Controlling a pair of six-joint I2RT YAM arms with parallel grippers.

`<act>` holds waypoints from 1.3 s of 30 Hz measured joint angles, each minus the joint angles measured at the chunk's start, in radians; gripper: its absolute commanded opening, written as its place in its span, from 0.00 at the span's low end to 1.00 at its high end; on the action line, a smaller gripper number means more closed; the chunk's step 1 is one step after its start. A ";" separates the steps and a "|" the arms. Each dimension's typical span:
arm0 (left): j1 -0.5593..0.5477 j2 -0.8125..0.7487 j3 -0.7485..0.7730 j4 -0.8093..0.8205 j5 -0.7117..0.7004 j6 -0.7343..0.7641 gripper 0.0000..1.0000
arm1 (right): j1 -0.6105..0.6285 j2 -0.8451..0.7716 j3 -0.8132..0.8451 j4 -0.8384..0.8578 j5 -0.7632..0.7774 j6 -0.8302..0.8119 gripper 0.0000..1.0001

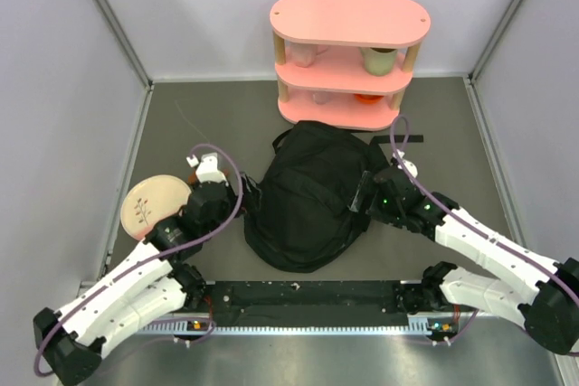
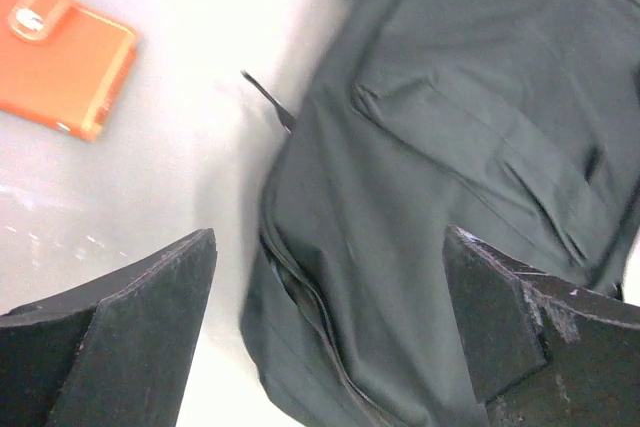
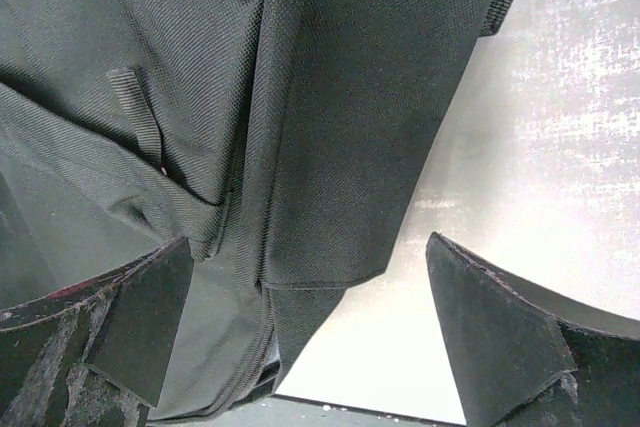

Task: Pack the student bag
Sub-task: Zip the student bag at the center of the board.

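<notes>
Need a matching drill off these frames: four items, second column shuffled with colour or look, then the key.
Column 1
1. student bag
2. shelf
3. plate
4. wallet

Column 2
A. pink, three tiers
B. orange, flat, with a clasp
C. black, floppy, zippered
D. round, pale, with a twig drawing

Pairs: 1-C, 2-A, 3-D, 4-B
</notes>
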 measured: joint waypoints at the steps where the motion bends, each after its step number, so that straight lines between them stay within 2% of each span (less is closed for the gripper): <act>1: 0.050 0.010 0.011 0.011 0.027 0.023 0.99 | 0.000 0.000 0.000 0.002 -0.005 0.009 0.99; 5: 0.193 0.176 0.052 0.095 0.137 0.087 0.99 | -0.001 -0.006 -0.002 0.022 -0.030 0.038 0.99; 9: 0.262 0.388 0.060 0.187 0.304 0.132 0.99 | -0.003 -0.039 -0.019 0.058 -0.063 0.065 0.99; 13: 0.294 0.523 0.079 0.234 0.437 0.155 0.99 | -0.004 -0.066 -0.052 0.073 -0.090 0.080 0.99; 16: 0.305 0.576 0.108 0.254 0.518 0.166 0.98 | -0.004 -0.080 -0.073 0.082 -0.112 0.090 0.99; 19: 0.308 0.599 0.121 0.285 0.589 0.170 0.87 | -0.004 -0.084 -0.095 0.108 -0.142 0.098 0.99; 21: 0.309 0.601 0.114 0.303 0.618 0.167 0.86 | -0.004 -0.084 -0.105 0.119 -0.158 0.105 0.99; 23: 0.312 0.597 0.077 0.351 0.652 0.156 0.79 | -0.004 -0.080 -0.113 0.132 -0.167 0.109 0.99; 27: 0.315 0.583 -0.026 0.432 0.710 0.120 0.73 | -0.004 -0.046 -0.111 0.157 -0.169 0.105 0.99; 33: 0.265 0.521 -0.161 0.535 0.757 0.024 0.71 | -0.015 0.131 -0.023 0.159 -0.187 0.029 0.99; 36: 0.176 0.487 -0.182 0.550 0.739 -0.025 0.71 | -0.046 0.222 0.043 0.153 -0.211 -0.026 0.99; 39: 0.028 0.476 -0.182 0.563 0.696 -0.077 0.72 | -0.067 0.305 0.119 0.138 -0.226 -0.107 0.99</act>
